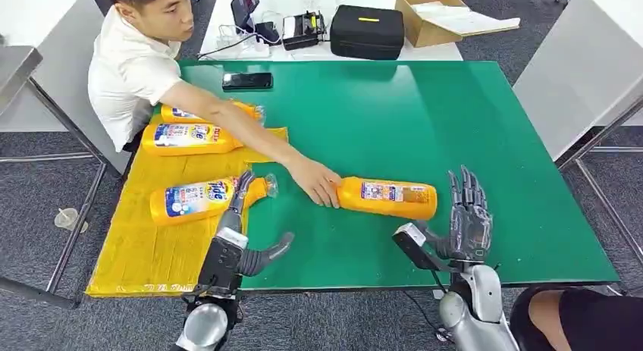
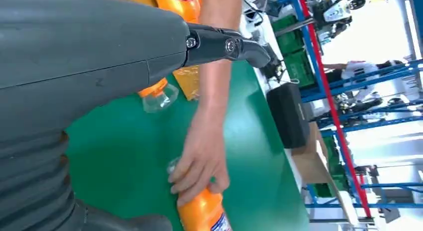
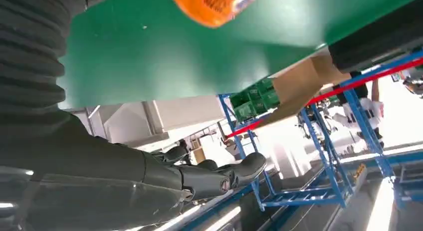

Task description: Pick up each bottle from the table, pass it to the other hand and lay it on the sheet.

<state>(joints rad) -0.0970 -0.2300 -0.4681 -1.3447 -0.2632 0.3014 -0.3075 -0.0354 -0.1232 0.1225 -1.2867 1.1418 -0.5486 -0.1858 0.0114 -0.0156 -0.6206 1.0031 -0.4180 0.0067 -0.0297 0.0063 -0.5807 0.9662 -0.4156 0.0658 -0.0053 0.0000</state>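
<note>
Orange bottle (image 1: 388, 199) lies on green bench (image 1: 425, 116) just left of my right hand (image 1: 468, 220), fingers spread, empty; person's hand (image 1: 317, 183) on its neck. Wait, then grasp mid-body. Left hand (image 1: 241, 228) open by sheet (image 1: 144, 245).

My table (image 1: 425, 116) is bright green. The sheet (image 1: 144, 245) on it is yellow. The bottles are orange with blue and white labels: one (image 1: 388, 198) on the green, one (image 1: 193, 199) by my left hand (image 1: 236, 241), and two more (image 1: 189, 137) on the sheet. My hands are dark grey, and my right hand (image 1: 466, 222) too. My arms are silver. The person's shirt (image 1: 125, 70) is white. The phone (image 1: 247, 80) and case (image 1: 368, 31) are black. The box (image 1: 428, 14) is brown.
</note>
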